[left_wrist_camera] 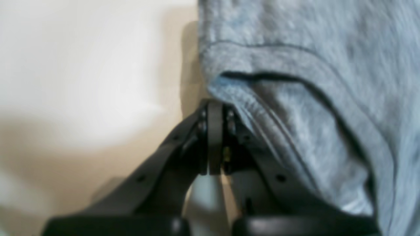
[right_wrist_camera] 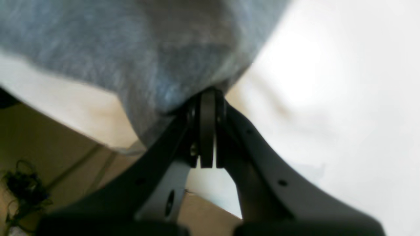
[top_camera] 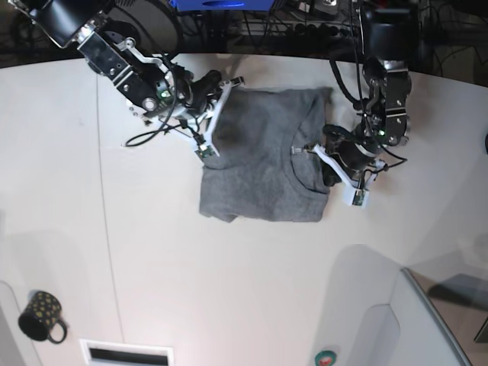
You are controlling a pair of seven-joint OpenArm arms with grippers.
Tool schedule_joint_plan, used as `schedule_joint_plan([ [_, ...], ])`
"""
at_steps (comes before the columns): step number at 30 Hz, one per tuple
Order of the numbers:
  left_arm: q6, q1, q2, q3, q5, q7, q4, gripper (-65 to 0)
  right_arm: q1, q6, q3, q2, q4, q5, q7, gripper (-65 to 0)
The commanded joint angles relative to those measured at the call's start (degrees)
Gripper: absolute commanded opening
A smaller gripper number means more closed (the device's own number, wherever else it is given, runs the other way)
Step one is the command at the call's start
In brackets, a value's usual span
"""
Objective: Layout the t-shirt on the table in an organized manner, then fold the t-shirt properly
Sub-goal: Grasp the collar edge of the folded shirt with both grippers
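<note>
Base view: black mug [top_camera: 40, 316], contents indiscernible.

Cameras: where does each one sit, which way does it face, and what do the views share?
Left wrist: behind the left gripper, looking along its shut jaws at the t-shirt collar.
Right wrist: behind the right gripper, jaws shut on a shirt edge, table beyond.
Base: overhead, looking down at the table; both arms show, plus a mug.
Shared: all three show the t-shirt; base shows both grippers.
</note>
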Motion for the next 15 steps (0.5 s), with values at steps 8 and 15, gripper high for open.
schedule_joint_plan([
  [8,-0.43,-13.88,1.88,6.75,-0.73,-1.64,-10.96,-65.0,4.25,0.22,-5.04,-3.24,-0.87,0.03,0.54,-64.2],
  [15,-0.43,-23.11,3.20,6.58,-0.73,-3.57,-14.74,-65.0,7.23,0.22,-9.43,-7.28,-0.87,0.03,-0.87,-64.2],
])
